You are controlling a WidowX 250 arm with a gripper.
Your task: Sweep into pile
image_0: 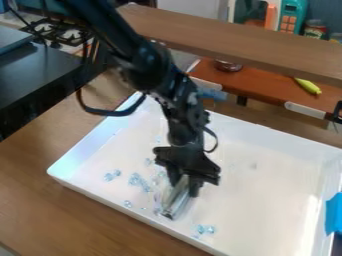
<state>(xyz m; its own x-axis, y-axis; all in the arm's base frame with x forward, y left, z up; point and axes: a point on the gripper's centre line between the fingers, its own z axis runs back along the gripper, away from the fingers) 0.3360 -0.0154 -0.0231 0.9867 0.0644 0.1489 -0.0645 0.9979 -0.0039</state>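
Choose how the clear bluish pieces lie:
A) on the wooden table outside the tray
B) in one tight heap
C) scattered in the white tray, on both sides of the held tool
C: most pieces lie left of the tool in view, a few lower right.

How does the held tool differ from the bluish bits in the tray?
Pose: the tool slants down, gripped by the claw; the bluish bits lie loose on the tray floor.
Size: the tool is long; the bluish bits are small.
Count: one tool, many scattered bluish bits.
Shared: both look shiny.
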